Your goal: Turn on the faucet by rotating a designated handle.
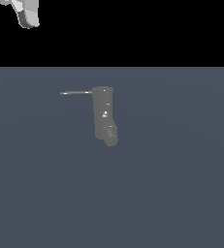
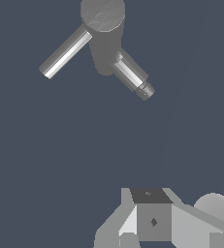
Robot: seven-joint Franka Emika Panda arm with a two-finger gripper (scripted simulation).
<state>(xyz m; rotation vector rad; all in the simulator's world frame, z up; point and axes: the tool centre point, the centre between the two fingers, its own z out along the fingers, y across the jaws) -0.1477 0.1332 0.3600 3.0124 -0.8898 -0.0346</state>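
Pincer (image 1: 28,17) hangs well apart from the faucet (image 1: 104,114) and handle (image 1: 76,92); its spread can't be told.

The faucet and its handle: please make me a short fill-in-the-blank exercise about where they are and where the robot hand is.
1. In the exterior view, the handle sticks out from the faucet toward that view's ____.
2. The handle joins the faucet at its ____ end.
3. The hand is ____ from the handle, not touching it.
4. The bent spout end is at the faucet's ____ end in the exterior view.

Missing words: left; top; apart; lower
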